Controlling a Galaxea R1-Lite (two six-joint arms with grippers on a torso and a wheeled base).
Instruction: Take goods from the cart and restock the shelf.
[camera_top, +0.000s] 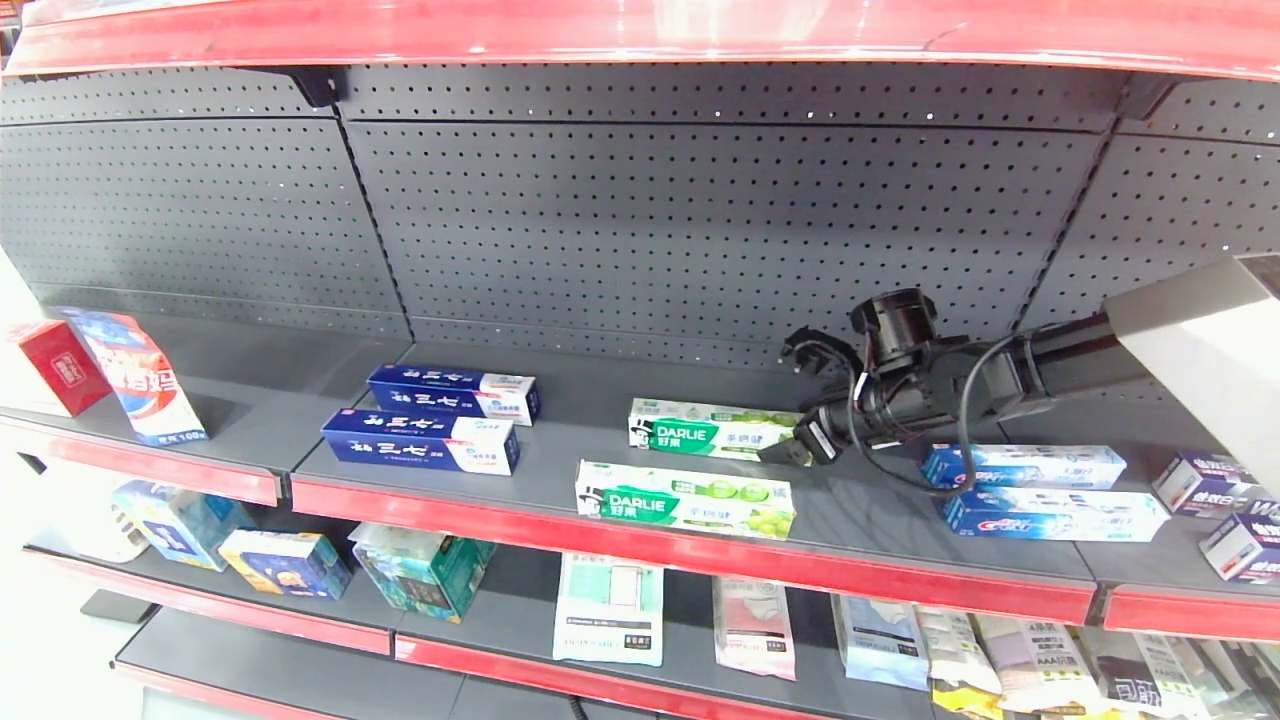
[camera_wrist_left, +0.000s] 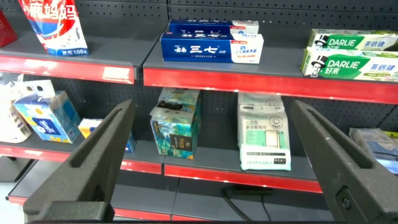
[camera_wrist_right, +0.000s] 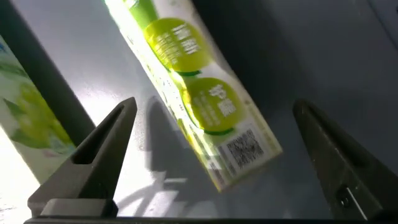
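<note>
**My right gripper (camera_top: 792, 448) stands open at the end of a green toothpaste box (camera_top: 712, 428) on the shelf (camera_top: 880, 510).**

I see a dark grey board with a red front edge, a perforated back panel (camera_top: 700, 220), and more red-edged lower tiers (camera_wrist_left: 261, 177). The box, white and green with lime pictures, lies flat mid-board behind its twin (camera_top: 685, 500) at the front edge. Its end sits between my spread right fingers, which are not pressing it. Blue boxes (camera_top: 420, 440) lie toward the left edge, pale blue ones (camera_top: 1050, 512) toward the right. My left gripper (camera_wrist_left: 212, 106), fingers apart, faces the lower tiers.

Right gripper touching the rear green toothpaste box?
Apart. Right wrist view: right gripper open, bare shelf showing between each finger and the rear green toothpaste box.
</note>
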